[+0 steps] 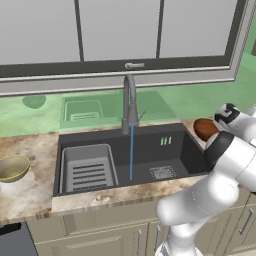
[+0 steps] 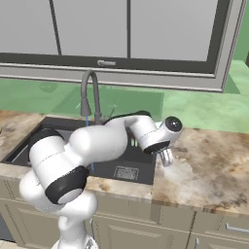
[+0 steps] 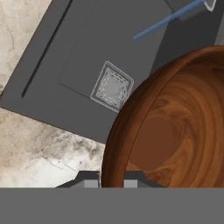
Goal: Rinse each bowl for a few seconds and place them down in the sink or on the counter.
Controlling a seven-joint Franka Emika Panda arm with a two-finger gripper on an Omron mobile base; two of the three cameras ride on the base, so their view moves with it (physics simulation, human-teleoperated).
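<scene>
The dark reddish-brown bowl (image 1: pixel 203 129) hangs over the right end of the sink (image 1: pixel 150 145), tilted on its side. In the hand view the bowl (image 3: pixel 175 127) shows its wood-grained inside, and its rim runs down between the two fingertips of my gripper (image 3: pixel 110 181), which is shut on it. From the right base view the gripper (image 2: pixel 166 157) points down at the sink's right rim. The olive-gold bowl (image 1: pixel 12 167) sits upright on the counter (image 1: pixel 25 195) left of the sink. A thin blue stream of water (image 1: pixel 131 150) falls from the faucet (image 1: pixel 129 100), left of the held bowl.
A lighter grey slotted tray (image 1: pixel 89 167) lies in the sink's left half, and the square drain (image 3: pixel 113 86) is right of centre. A window sill and glass rise behind the faucet. Mottled counter (image 2: pixel 209 165) stretches to the right of the sink.
</scene>
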